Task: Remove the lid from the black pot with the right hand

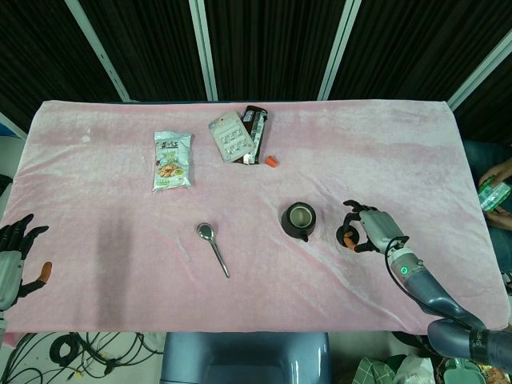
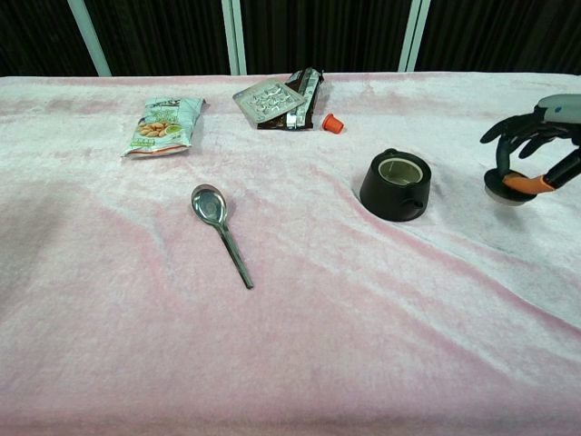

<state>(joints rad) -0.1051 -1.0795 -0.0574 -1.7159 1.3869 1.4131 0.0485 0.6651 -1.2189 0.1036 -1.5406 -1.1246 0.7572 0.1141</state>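
Observation:
The black pot (image 1: 299, 220) (image 2: 397, 185) stands uncovered on the pink cloth, its pale inside showing. To its right, my right hand (image 1: 365, 230) (image 2: 532, 161) holds the lid (image 2: 505, 191) (image 1: 349, 238) low over the cloth, fingers curled around it, well clear of the pot. My left hand (image 1: 14, 252) hangs at the table's left edge with fingers spread and nothing in it; only the head view shows it.
A metal spoon (image 1: 213, 248) (image 2: 221, 232) lies left of the pot. At the back lie a snack bag (image 1: 172, 160) (image 2: 163, 125), a blister pack (image 1: 231, 137) on a dark wrapper (image 1: 255, 128), and a small orange cap (image 1: 273, 162) (image 2: 332, 123).

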